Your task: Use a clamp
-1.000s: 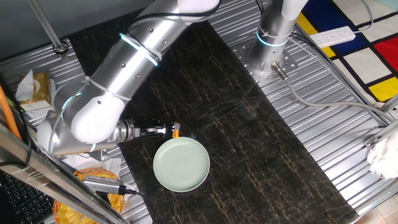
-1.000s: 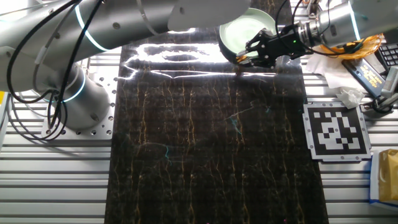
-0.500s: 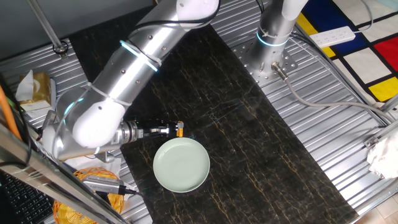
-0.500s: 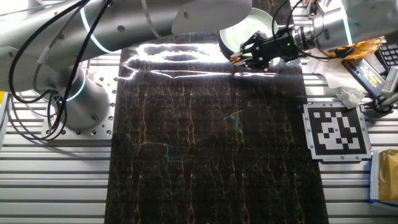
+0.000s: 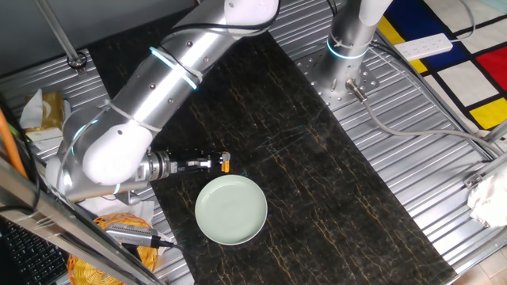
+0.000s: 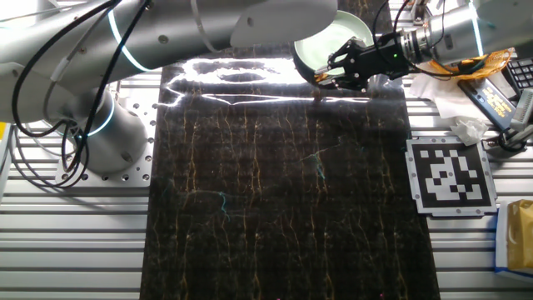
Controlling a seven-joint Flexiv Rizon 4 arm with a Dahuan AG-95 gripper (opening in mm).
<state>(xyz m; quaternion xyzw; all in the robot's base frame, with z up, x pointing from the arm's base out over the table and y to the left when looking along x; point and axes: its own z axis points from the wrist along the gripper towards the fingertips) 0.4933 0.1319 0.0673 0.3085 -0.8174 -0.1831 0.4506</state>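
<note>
2 high fixed cams, opposite sides, both showing dark mat (image 5: 317,158)

The clamp (image 5: 225,163) was too small to show its prongs, and in the other fixed view it was barely a speck (image 6: 323,77) against the end effector (image 6: 333,73) — whose grip stayed unreadable. The plate (image 6: 321,46) sat partly hidden behind the arm (image 6: 250,21), itself cut off by the top edge.

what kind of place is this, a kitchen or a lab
Most likely a robotics lab, not a kitchen: the arm is bolted to a slatted metal bench, a printed marker tag lies beside the dark mat, and loose cables run across it.
</note>
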